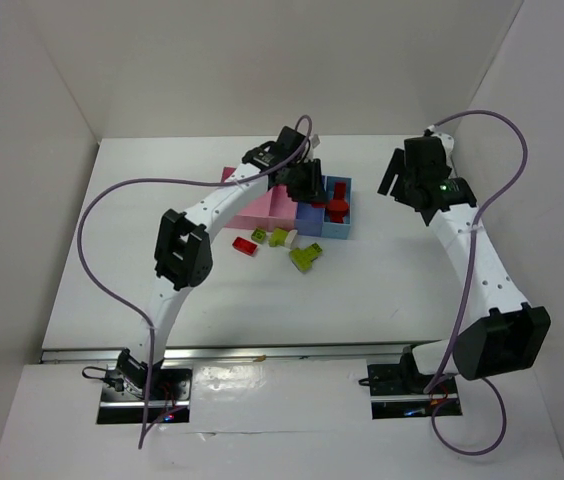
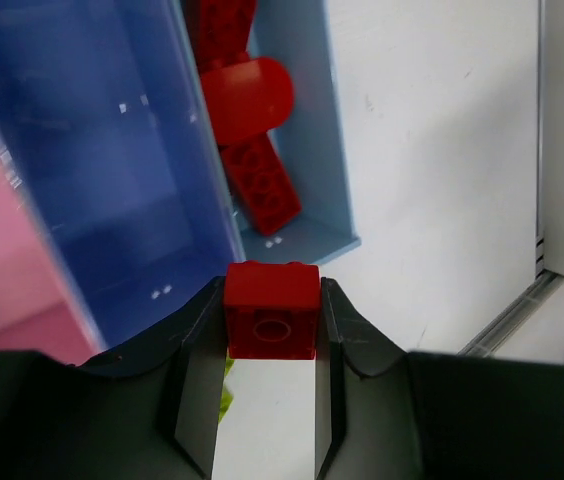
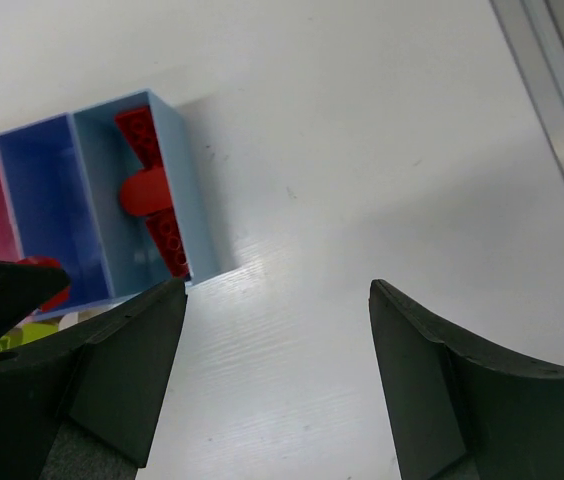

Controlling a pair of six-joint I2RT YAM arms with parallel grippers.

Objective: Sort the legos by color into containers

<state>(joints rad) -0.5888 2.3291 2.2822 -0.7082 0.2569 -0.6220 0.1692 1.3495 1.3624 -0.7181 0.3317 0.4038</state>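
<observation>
My left gripper [image 2: 273,305] is shut on a small red brick [image 2: 271,322], held above the near wall of the joined containers [image 1: 262,207]. The right-hand light blue bin [image 2: 314,150] holds red legos [image 2: 247,110]; the darker blue bin [image 2: 92,140] beside it looks empty, with a pink bin [image 2: 2,270] further left. On the table in front lie a red lego [image 1: 245,245] and three yellow-green legos [image 1: 307,257]. My right gripper [image 3: 277,300] hangs open over bare table to the right of the bins, nothing between its fingers.
White walls close in the table on the left, back and right. A metal rail [image 3: 552,110] runs along the table edge near the right gripper. Purple cables [image 1: 112,270] loop off both arms.
</observation>
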